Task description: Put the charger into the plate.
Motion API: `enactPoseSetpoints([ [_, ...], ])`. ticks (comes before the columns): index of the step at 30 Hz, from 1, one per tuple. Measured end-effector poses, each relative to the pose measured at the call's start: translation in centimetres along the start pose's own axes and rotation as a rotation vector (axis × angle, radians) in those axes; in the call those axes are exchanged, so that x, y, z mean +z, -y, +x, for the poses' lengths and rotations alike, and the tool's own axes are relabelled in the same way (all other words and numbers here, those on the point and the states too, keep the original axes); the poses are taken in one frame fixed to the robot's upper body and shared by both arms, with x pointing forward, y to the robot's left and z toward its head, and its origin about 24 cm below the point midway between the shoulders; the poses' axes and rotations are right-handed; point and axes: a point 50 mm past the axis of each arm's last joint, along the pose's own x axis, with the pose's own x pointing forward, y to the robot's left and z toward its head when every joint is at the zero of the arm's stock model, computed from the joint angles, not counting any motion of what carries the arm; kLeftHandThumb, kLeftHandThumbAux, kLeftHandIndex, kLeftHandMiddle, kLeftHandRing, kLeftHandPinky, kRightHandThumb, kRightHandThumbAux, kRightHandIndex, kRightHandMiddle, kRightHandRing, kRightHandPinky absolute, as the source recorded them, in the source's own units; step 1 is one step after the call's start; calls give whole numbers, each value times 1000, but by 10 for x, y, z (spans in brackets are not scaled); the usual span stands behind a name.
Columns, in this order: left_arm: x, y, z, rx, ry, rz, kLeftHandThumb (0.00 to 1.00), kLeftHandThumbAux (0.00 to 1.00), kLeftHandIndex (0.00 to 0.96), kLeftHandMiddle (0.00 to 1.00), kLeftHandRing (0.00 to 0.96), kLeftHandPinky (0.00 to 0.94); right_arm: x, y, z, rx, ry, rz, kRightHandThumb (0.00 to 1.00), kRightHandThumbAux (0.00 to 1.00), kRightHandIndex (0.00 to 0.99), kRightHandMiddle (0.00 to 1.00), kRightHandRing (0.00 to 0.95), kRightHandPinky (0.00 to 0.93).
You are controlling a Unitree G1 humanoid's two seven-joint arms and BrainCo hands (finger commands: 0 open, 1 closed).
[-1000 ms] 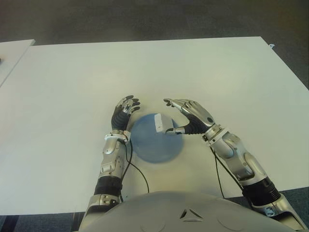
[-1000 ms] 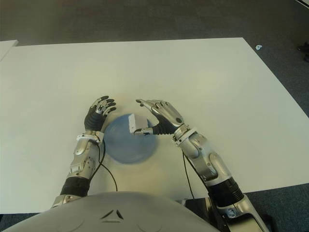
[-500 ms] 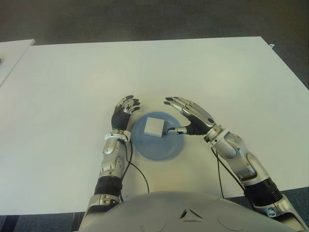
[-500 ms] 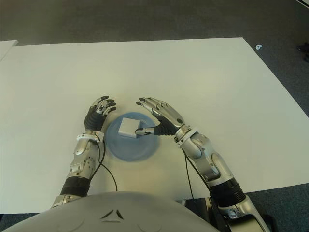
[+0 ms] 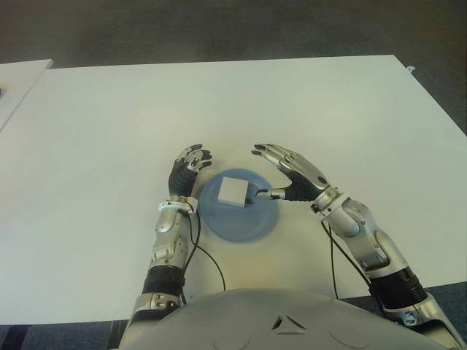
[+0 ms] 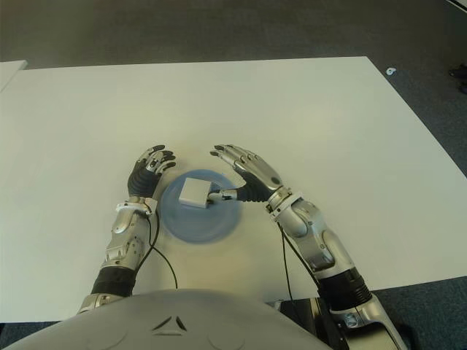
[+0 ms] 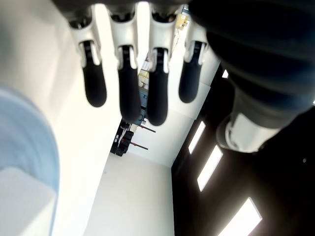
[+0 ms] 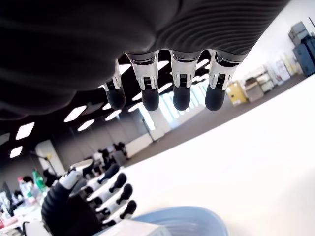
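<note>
White charger [image 5: 234, 190] sat in the blue plate [image 5: 239, 222], frame centre, on the tabletop [image 5: 328, 109]. Right robot hand [image 5: 292, 175] hovered beside it, released; left robot hand [image 5: 186, 171] spread, empty.

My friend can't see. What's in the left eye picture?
A white charger lies in a blue plate on a white table. The robot's open right hand is beside it, its left hand on the other side.

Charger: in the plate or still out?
In. The charger lies flat inside the blue plate; the right hand is open beside it, holding nothing.
</note>
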Motion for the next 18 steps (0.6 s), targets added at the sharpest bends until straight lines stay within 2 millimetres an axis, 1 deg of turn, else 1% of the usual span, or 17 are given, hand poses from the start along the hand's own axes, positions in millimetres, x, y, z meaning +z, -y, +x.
enactPoseSetpoints([
  [2,0,0,0,-1,-1,4,21,632,335,429,403,387,-9,0,3,-40,-36,49,174,182,0,0,0,0],
  [5,0,0,0,-1,-2,10,21,628,339,431,411,393,-26,1,9,-137,-108,157,166,232,0,0,0,0],
  [8,-1,0,0,-1,0,16,19,618,345,430,416,393,-44,1,14,-259,-187,288,166,343,0,0,0,0],
  [10,-1,0,0,-4,2,17,19,615,347,429,418,394,-53,1,15,-322,-231,357,168,380,0,0,0,0],
  [11,-1,0,0,-5,4,17,18,614,347,429,419,395,-58,1,14,-352,-252,387,167,413,0,0,0,0],
  [12,-1,0,0,-5,4,17,18,613,347,429,419,395,-61,1,13,-368,-265,410,167,425,0,0,0,0],
  [14,-2,0,0,-9,5,18,18,610,346,428,420,392,-66,-1,12,-399,-286,459,159,496,0,0,0,0],
  [15,-2,0,-1,-10,5,17,18,610,346,428,420,391,-70,-3,11,-418,-299,494,157,511,0,0,0,0],
  [16,-2,0,-1,-13,5,18,21,609,346,428,422,395,-72,-5,9,-433,-309,525,150,554,0,10,0,0],
  [17,-2,0,-1,-14,5,18,23,609,346,428,422,397,-75,-7,8,-450,-327,562,148,570,0,13,0,0],
  [18,-2,0,-1,-14,5,18,30,608,345,429,425,401,-79,-11,6,-463,-346,602,155,612,7,37,6,9],
])
